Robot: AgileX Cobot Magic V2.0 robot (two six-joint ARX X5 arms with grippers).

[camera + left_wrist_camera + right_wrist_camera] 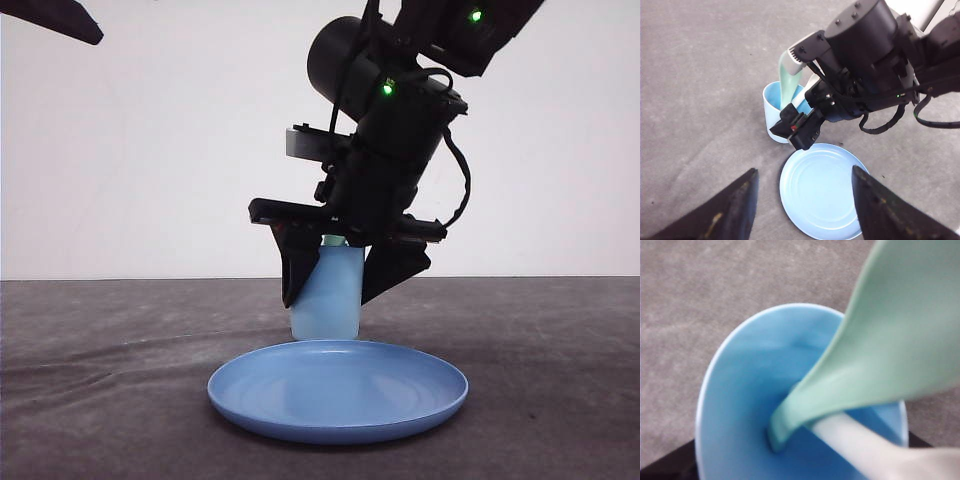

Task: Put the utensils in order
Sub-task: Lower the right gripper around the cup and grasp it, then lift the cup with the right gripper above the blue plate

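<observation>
The right gripper (340, 270) straddles the cup (327, 295), jaws apart, gripping nothing. Spoon (875, 345) and fork (860, 450) stand handle-down inside, leaning toward one o'clock, directly beneath it.

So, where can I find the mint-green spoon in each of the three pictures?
Front view: a sliver of the spoon above the cup rim, between the right gripper's fingers.
Left wrist view: the spoon leans out of the cup, bowl up.
Right wrist view: the spoon runs into the cup.
Shared landmark: the cup.
</observation>
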